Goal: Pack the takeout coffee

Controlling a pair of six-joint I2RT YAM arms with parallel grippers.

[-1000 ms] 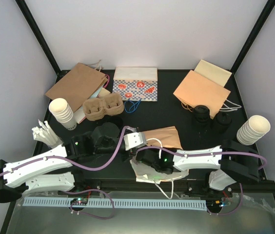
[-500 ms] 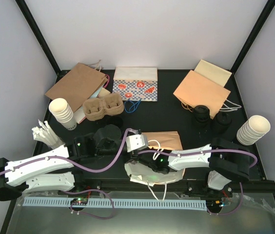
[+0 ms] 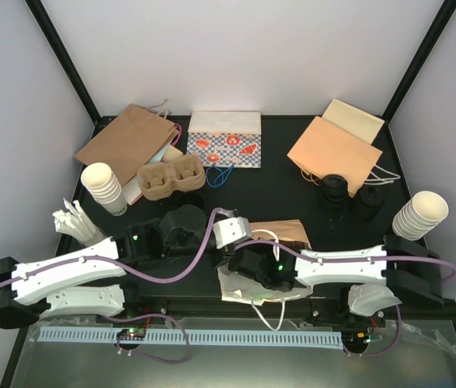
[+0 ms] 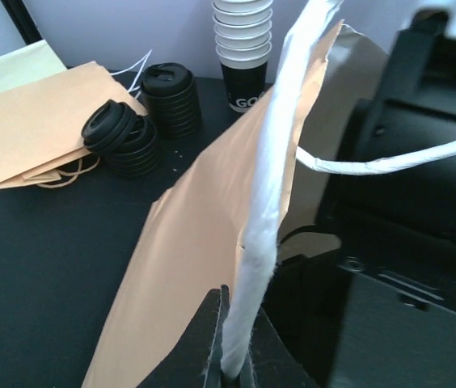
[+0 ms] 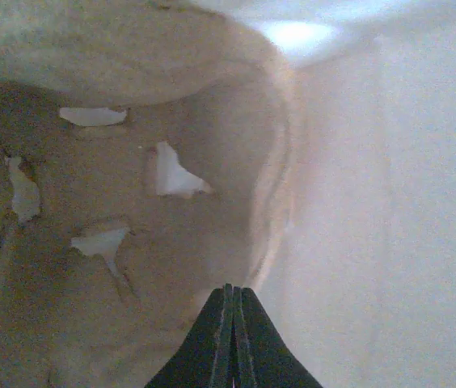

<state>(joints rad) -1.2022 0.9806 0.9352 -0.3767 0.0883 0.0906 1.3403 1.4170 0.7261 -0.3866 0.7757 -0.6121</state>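
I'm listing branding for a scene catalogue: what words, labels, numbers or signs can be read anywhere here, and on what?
"GO": white letters on the black bottom cup of the cup stack; the rest is hidden behind the paper bag.
Patterned bag: red and blue motifs, too small to read as words.
Black lids: raised marks, too small to read.
Nothing else legible.

Left claw (image 4: 232, 364), right claw (image 5: 232, 323) pinched tight (tips together); left arm (image 3: 58, 273), right arm (image 3: 345, 263) low, inward
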